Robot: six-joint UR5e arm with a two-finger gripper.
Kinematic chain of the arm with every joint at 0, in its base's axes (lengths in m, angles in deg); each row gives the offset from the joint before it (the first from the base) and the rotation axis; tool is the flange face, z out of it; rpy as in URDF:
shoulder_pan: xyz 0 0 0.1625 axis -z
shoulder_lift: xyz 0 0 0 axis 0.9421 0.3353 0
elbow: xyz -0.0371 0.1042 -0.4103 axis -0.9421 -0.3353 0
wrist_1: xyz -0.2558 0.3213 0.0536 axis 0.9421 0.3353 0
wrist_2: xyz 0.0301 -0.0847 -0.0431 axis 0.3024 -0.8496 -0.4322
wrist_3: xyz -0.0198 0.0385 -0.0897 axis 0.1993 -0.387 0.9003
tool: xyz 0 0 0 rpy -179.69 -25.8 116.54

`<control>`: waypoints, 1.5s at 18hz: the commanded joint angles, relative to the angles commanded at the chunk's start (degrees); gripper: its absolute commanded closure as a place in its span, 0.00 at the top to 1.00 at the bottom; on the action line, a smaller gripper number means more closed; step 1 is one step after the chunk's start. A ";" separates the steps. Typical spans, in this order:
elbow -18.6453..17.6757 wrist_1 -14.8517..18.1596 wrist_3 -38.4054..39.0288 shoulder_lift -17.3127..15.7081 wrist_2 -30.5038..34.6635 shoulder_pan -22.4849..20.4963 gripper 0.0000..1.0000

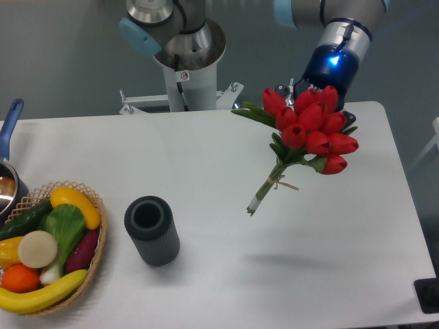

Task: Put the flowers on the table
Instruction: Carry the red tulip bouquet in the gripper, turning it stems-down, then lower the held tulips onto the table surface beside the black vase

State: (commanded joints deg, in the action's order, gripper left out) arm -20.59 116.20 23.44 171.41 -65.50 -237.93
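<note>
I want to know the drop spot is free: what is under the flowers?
Under the flowers, held in the air, lies bare white table with only a faint shadow. The gripper is hidden behind the blooms, so its grip cannot be seen.

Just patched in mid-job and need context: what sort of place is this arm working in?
Likely a lab or test bench, not a home: a bare white table against a plain grey wall, the arm's pedestal base bolted at its edge, and staged props like the basket of fake-looking produce.
</note>
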 joint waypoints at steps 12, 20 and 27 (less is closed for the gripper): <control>-0.44 0.35 0.27 -2.90 13.77 0.35 0.37; 0.09 0.26 -0.26 -3.16 33.74 6.32 0.37; -0.08 0.44 -2.64 0.17 53.76 14.05 0.37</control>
State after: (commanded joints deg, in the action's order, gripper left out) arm -20.67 116.64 20.80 171.58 -11.74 -223.88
